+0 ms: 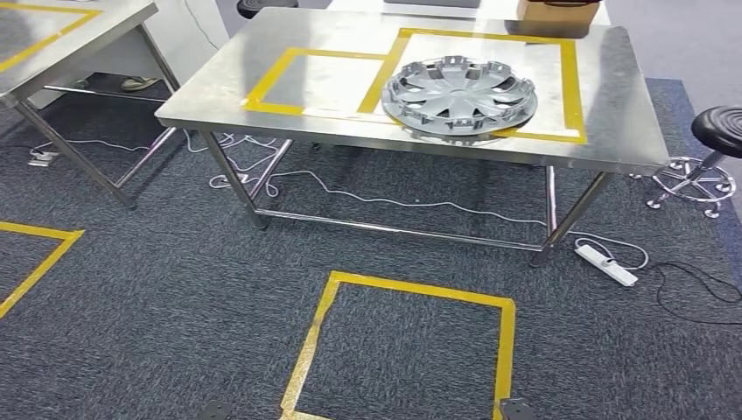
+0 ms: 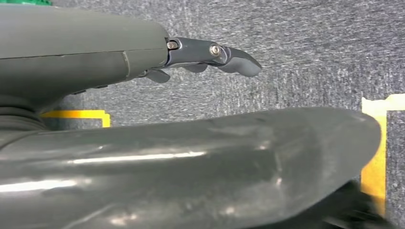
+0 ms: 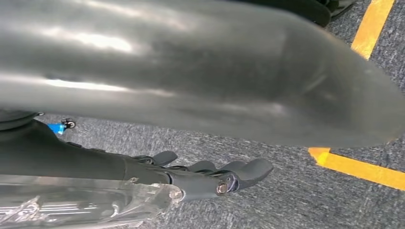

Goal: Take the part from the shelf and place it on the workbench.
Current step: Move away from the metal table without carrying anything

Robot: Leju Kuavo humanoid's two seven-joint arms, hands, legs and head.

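Big steel tabletop [image 1: 612, 105] fills the far half of the head view, from about ten o'clock round to two, standing on dark grey carpet [image 1: 175, 280]. On it, two squares of yellow tape: a smaller one [image 1: 289, 83] toward eleven o'clock and a larger one [image 1: 569, 79] at twelve to one. And there's the part, a silver hubcap [image 1: 459, 94], lying flat on the tabletop, mostly inside the larger square, its near rim crossing the tape line. A second tabletop [image 1: 52, 44] shows at ten o'clock, a black stool [image 1: 719, 131] at two, a brown box [image 1: 560, 13] at the far edge at one. Down on the floor, another yellow tape square [image 1: 503, 350] at six o'clock, and a white power strip [image 1: 605, 262] at four beside the table leg. Left hand [image 2: 210, 55] hangs over the carpet, fingers stretched out, nothing in them. Right hand [image 3: 210, 174] the same, fingers extended and apart, holding nothing.
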